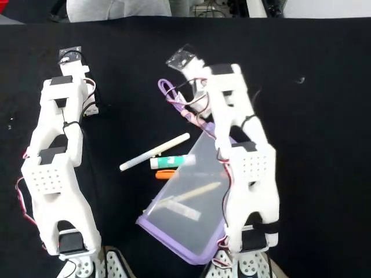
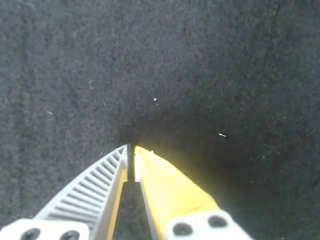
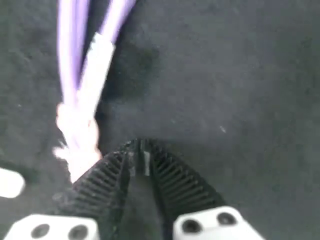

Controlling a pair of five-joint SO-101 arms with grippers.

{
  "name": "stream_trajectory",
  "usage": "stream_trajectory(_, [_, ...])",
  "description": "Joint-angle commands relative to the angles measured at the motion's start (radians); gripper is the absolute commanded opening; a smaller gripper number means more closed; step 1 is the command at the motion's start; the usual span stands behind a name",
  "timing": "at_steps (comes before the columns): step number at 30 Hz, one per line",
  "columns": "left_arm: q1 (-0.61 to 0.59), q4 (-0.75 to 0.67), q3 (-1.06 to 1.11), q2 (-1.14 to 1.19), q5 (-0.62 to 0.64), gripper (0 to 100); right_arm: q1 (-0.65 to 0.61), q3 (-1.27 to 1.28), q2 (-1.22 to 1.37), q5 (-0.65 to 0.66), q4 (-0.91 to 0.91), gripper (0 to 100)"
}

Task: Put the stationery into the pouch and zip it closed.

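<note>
The translucent pouch (image 1: 191, 214) with a purple rim lies between the arms, partly under the right arm. Inside it are a wooden stick (image 1: 196, 191) and a white piece (image 1: 184, 212). Its purple strap (image 1: 168, 91) (image 3: 70, 45) curls out at the far end. On the cloth beside the pouch lie a white pen (image 1: 154, 152), a green and white glue stick (image 1: 173, 161) and an orange item (image 1: 164, 174). My right gripper (image 1: 184, 59) (image 3: 140, 148) is shut over bare cloth just past the strap. My left gripper (image 1: 71, 55) (image 2: 131, 150) is shut at the far left, with nothing in it.
A black cloth (image 1: 313, 145) covers the whole table. Thin red and white cables (image 1: 194, 116) run along the right arm near the strap. Open cloth lies to the right of the right arm and between the two arms at the back.
</note>
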Motion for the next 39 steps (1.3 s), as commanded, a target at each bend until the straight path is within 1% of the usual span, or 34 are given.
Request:
stream_trajectory(1, [-0.027,-0.06,-0.035,0.003,0.015,3,0.081,-0.208,-0.025,-0.117,0.098,1.6])
stream_trajectory(3, [-0.027,-0.06,-0.035,0.003,0.015,3,0.087,-0.302,-0.025,-0.192,0.175,1.9])
stream_trajectory(5, [-0.027,-0.064,-0.035,0.003,0.015,3,0.054,-0.346,-0.025,-0.18,0.256,4.2])
stream_trajectory(8, [-0.027,-0.066,-0.035,0.003,0.015,3,-0.028,-0.344,-0.024,-0.152,0.336,12.4])
stream_trajectory(13, [-0.027,-0.064,-0.035,0.003,0.015,3,-0.12,-0.263,0.018,-0.094,0.341,25.3])
stream_trajectory(16, [-0.027,-0.066,-0.035,0.003,0.015,3,-0.137,-0.255,0.068,-0.08,0.341,27.6])
stream_trajectory(24, [-0.027,-0.068,-0.035,0.003,0.015,3,-0.097,-0.302,0.213,-0.069,0.296,27.6])
stream_trajectory(31, [-0.027,-0.069,-0.035,0.003,0.015,3,-0.101,-0.423,0.282,-0.066,0.354,27.3])
stream_trajectory(33, [-0.027,-0.069,-0.035,0.003,0.015,3,-0.112,-0.463,0.305,-0.066,0.384,23.1])
stream_trajectory(37, [-0.021,-0.069,-0.036,0.003,0.015,3,-0.118,-0.541,0.349,-0.066,0.419,1.5])
stream_trajectory(38, [-0.015,-0.069,-0.036,0.003,0.015,3,-0.118,-0.564,0.358,-0.066,0.427,1.0])
stream_trajectory(39, [-0.013,-0.069,-0.036,0.003,0.012,3,-0.115,-0.588,0.364,-0.066,0.434,4.0])
